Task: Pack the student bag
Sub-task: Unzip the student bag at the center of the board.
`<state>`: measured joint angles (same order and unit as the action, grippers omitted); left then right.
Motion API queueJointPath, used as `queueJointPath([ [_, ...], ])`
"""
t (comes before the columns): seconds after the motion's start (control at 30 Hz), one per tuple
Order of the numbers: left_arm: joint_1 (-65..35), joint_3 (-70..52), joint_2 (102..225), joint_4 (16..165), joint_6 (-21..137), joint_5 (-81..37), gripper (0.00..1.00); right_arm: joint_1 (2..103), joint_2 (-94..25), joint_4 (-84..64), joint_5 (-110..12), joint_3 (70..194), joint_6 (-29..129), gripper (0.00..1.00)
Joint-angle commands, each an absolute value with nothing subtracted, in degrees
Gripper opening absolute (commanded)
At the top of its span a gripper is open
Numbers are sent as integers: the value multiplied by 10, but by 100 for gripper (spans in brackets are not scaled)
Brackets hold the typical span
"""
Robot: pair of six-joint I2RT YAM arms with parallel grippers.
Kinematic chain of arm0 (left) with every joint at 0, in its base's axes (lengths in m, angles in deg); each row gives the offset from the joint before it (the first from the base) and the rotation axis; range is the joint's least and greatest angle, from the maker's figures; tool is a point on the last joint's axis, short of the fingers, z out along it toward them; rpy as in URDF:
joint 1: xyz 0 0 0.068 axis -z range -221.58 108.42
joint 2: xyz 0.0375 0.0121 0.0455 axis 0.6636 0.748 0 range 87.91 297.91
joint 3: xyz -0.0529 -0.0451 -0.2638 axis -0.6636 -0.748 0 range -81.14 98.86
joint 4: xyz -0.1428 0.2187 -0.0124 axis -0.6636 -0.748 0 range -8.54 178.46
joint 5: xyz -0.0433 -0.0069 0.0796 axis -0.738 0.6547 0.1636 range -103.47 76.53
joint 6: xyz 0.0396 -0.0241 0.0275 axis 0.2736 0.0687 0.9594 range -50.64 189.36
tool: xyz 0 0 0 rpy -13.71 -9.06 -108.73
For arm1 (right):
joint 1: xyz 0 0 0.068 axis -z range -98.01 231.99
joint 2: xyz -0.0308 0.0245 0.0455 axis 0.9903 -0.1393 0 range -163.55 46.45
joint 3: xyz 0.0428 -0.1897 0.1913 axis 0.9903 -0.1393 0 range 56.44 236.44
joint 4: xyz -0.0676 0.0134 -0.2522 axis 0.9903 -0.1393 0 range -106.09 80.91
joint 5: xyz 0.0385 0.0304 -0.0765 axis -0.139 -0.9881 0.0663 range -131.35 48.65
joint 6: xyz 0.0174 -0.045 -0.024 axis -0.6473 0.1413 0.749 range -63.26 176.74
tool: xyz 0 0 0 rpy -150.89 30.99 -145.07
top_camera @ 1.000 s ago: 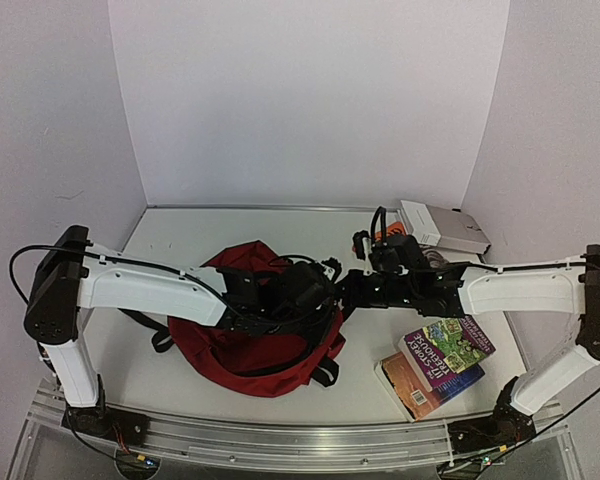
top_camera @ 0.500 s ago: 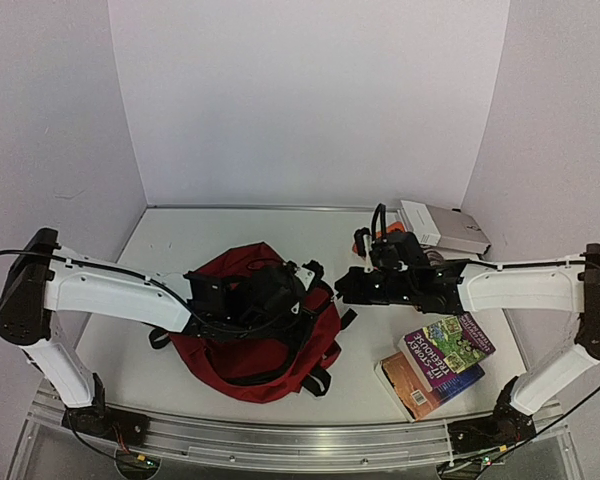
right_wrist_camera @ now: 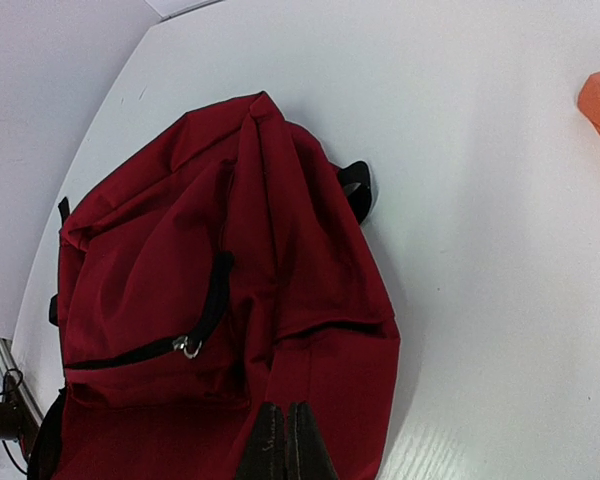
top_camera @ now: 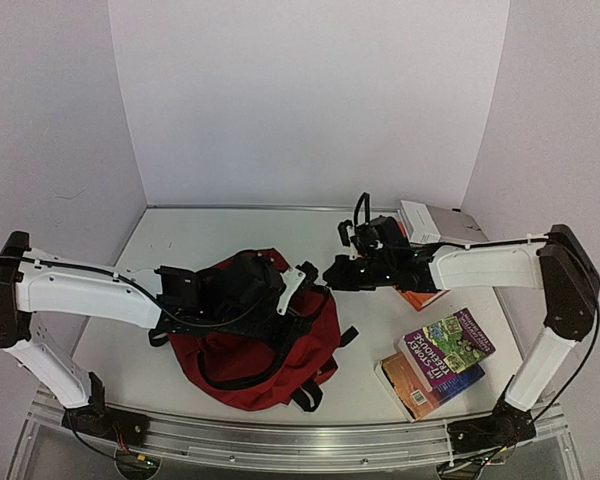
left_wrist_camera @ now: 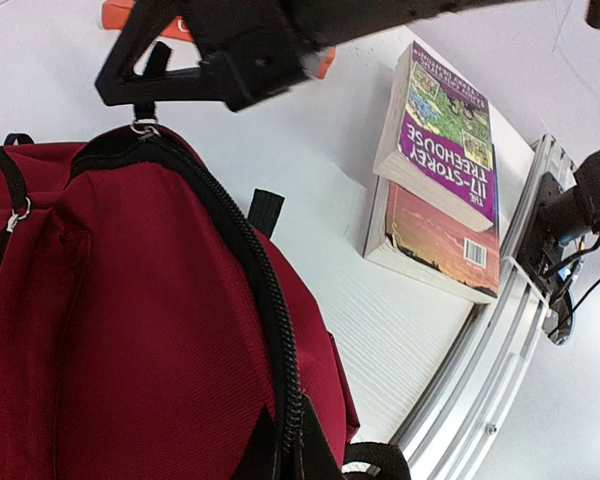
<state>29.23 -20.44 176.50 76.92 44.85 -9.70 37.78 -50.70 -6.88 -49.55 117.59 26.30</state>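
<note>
The student bag [top_camera: 250,350], dark red with black zippers, lies flat at the table's centre-left. It also shows in the left wrist view [left_wrist_camera: 130,320] and the right wrist view [right_wrist_camera: 280,260]. My left gripper [top_camera: 280,295] is shut on the bag's black zipper edge [left_wrist_camera: 285,440]. My right gripper [top_camera: 332,273] is at the bag's far right corner with its jaws together [right_wrist_camera: 285,425]. In the left wrist view the right gripper [left_wrist_camera: 120,85] pinches a black pull tab above a metal ring [left_wrist_camera: 140,127] at the zipper's end. The zipper between the two grippers is open.
A purple book [top_camera: 445,345] lies on an orange-covered book [top_camera: 420,388] at the front right; both show in the left wrist view [left_wrist_camera: 445,120]. An orange flat thing [top_camera: 417,298] lies under the right arm. A white box [top_camera: 440,225] sits at the back right. A metal rail [top_camera: 280,440] edges the front.
My left arm has drawn back to the left, and the bag has shifted left with it. My right gripper has moved left and toward the back, staying at the bag's corner.
</note>
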Motion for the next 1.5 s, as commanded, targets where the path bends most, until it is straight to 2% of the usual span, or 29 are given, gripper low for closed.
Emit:
queueJointPath([
  [0.0, 300, -152, 1746, 741, 471, -167, 0, 394, -571, -36, -503, 1224, 287, 0],
  [0.57, 299, -139, 1725, 745, 452, -203, 0, 425, -723, 19, -560, 1317, 303, 0],
  [0.8, 280, -140, 1744, 735, 388, -162, 0, 430, -711, 16, -574, 1324, 322, 0],
  [0.97, 226, -171, 1755, 773, 319, -182, 0, 433, -649, -22, -566, 1292, 327, 21],
  [1.2, 192, -172, 1794, 847, 304, -245, 0, 433, -530, -80, -531, 1197, 307, 48],
  [1.33, 192, -121, 1838, 853, 332, -292, 0, 433, -463, -91, -521, 1136, 270, 56],
  [1.37, 192, -112, 1847, 850, 337, -297, 2, 433, -447, -91, -524, 1126, 262, 57],
  [1.47, 191, -100, 1858, 833, 346, -300, 24, 433, -413, -113, -529, 1103, 241, 58],
])
